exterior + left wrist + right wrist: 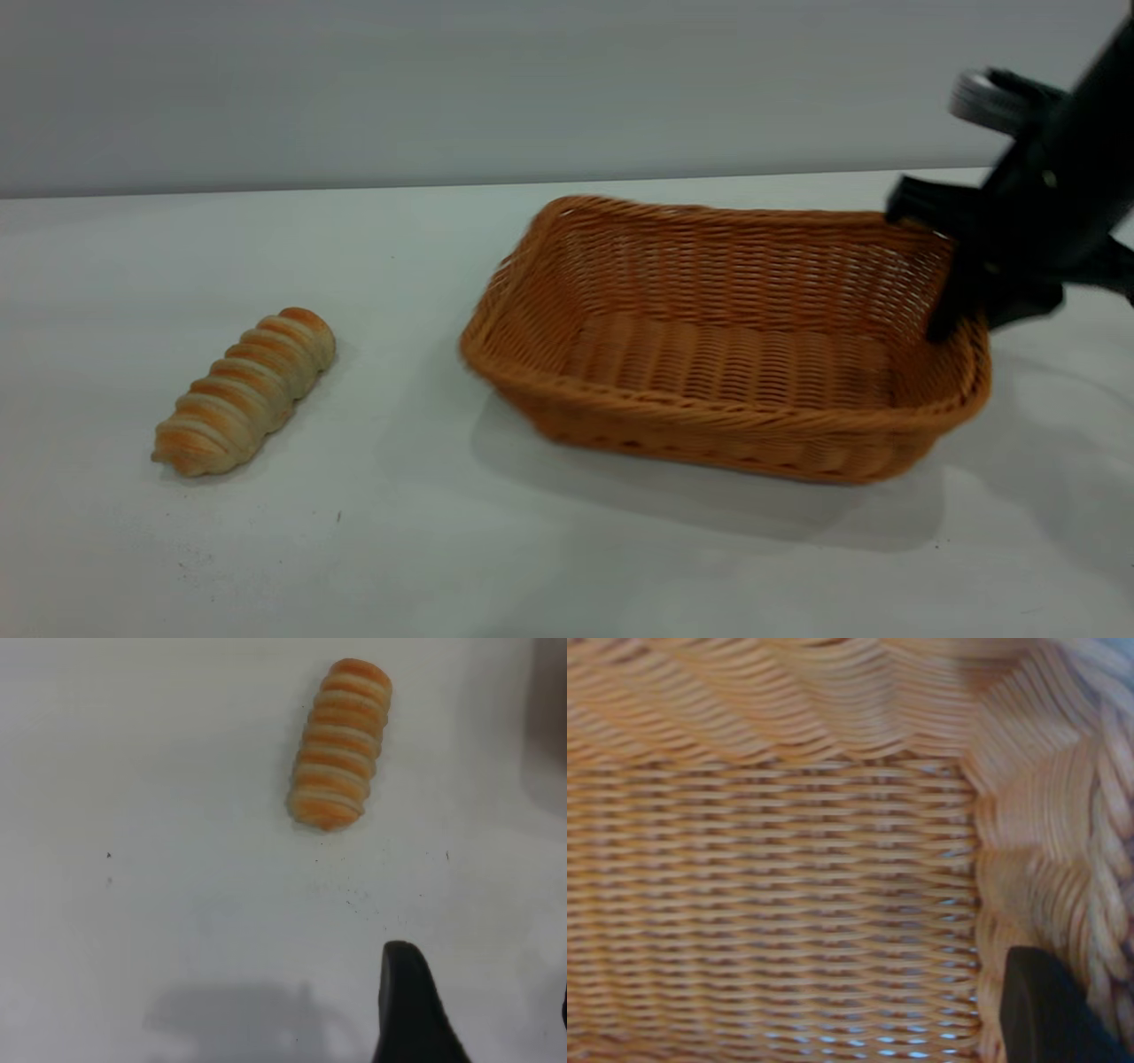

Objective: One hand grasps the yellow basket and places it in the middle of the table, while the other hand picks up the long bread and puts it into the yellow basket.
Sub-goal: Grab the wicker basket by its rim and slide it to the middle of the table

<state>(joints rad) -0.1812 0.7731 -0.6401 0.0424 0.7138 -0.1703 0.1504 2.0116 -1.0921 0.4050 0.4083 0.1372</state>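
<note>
The yellow basket (709,416) is right of the table's (354,549) middle, its left end blurred and a shadow under it. My right gripper (961,292) is shut on its right wall, one finger inside. The right wrist view shows that inner finger (1036,1010) against the woven wall (788,886); the outer finger is hidden behind the braided rim. The long bread (244,390) lies on the table at the left, well apart from the basket. In the left wrist view the bread (341,744) lies ahead of my left gripper (483,1010), which is open, empty and above the table.
The white table (177,904) has a few dark specks near the bread. A grey wall (532,89) runs behind the table's far edge. The left arm does not show in the exterior view.
</note>
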